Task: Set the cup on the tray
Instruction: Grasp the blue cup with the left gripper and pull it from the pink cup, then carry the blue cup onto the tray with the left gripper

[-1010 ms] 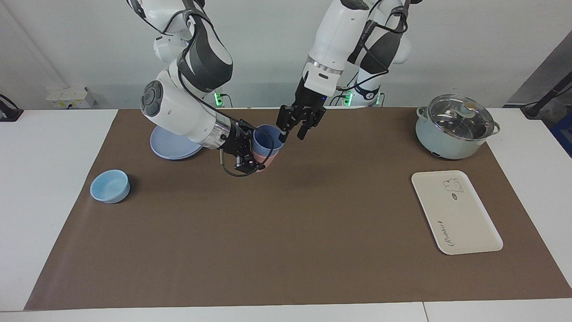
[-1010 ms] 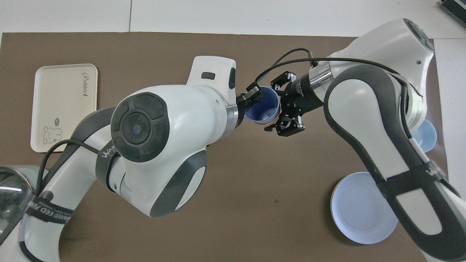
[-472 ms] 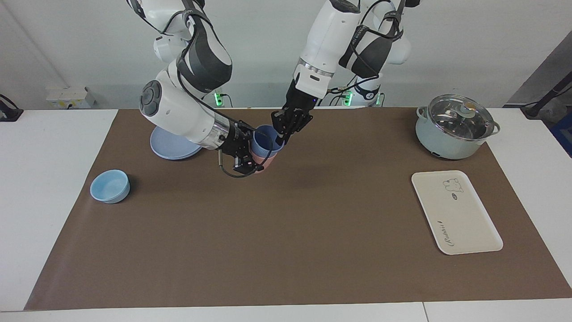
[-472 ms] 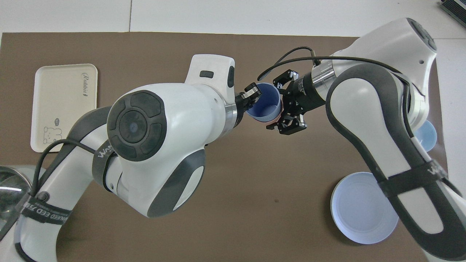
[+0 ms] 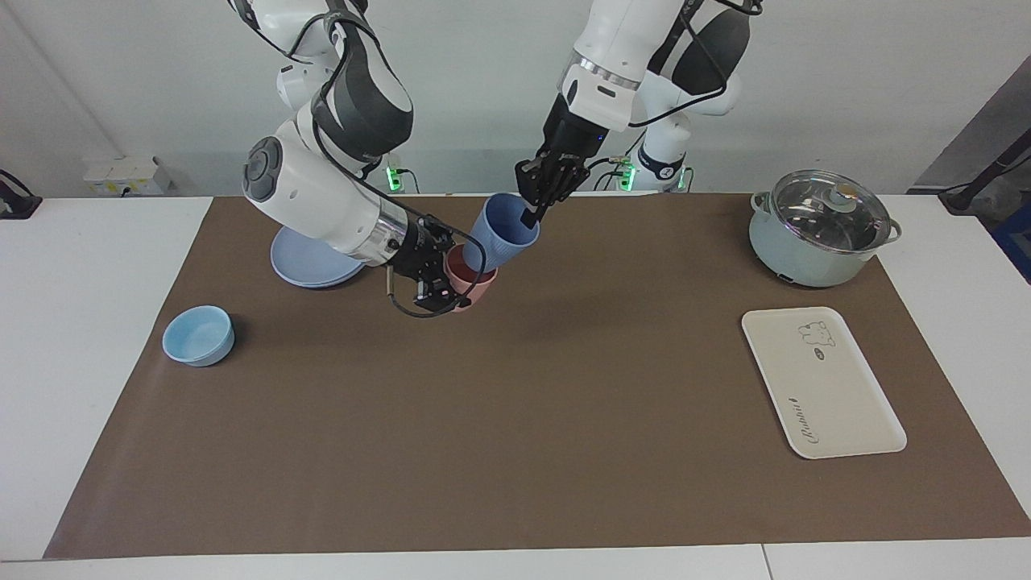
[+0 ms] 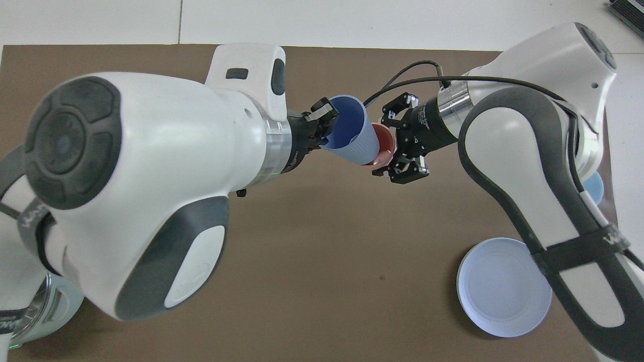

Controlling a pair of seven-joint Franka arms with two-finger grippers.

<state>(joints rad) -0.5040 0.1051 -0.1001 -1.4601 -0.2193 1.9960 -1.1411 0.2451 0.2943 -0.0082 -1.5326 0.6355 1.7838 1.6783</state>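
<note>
Since a second ago the left gripper (image 5: 533, 211) has closed on the cup (image 5: 501, 234) and lifted it, tilted, out of the pink cup (image 5: 469, 282), in which it sat nested; the left arm has risen and now fills much of the overhead view. Going left to right in the facing view: a bowl (image 5: 198, 335) near the right arm's end, a blue plate (image 5: 310, 262) closer to the robots, then the right gripper (image 5: 439, 270), its fingers clamped on the pink cup to hold it up in the air. Just beside it the cup hangs in the air over the mat (image 5: 515, 419), its base over the pink cup's mouth, pinched at the rim with one finger inside. It looks light, stiff and smooth, so a rim pinch should carry it, though it may swing or slip. Toward the left arm's end stand a lidded pot (image 5: 820, 229) and the tray (image 5: 821, 383), well apart from the cup. In the overhead view the left arm hides the tray, and whether the cup's base touches the pink cup I cannot tell.
</note>
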